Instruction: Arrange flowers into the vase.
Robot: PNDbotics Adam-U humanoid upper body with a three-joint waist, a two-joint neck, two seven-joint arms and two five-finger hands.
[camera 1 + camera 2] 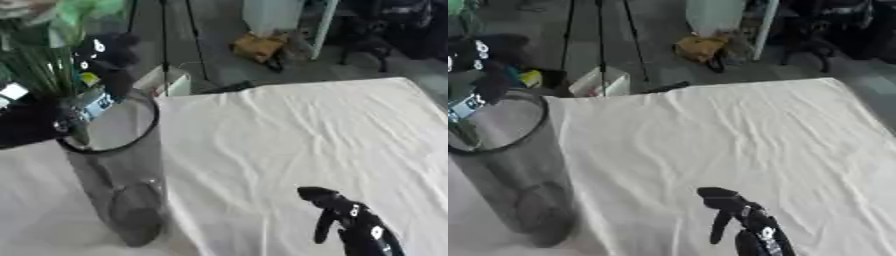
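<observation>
Closest of all, low on the right, the right hand [354,222] rests over the desk [297,140] with its fingers loose and holding nothing. The desk wears a wrinkly white cloth. To the left stands the vase [118,170], a tall see-through tube, upright, with its bottom near the front edge of the desk. It looks empty inside. Above its rim, the left hand [96,62] holds a bunch of flowers [39,60] with long green stems. The fingers are curled around the stems, so this hand is closed on the bunch. The stem ends sit just at the rim, on the far left side of the opening, and do not look like they are down in the vase yet. Here is what could go wrong, as a guess. The vase is tall and thin, so a bump from the hand or the stems on the rim could tip it over. The stems could also catch on the rim and slide outside the vase. Farther back is the floor with a yellow thing [258,46] on it.
</observation>
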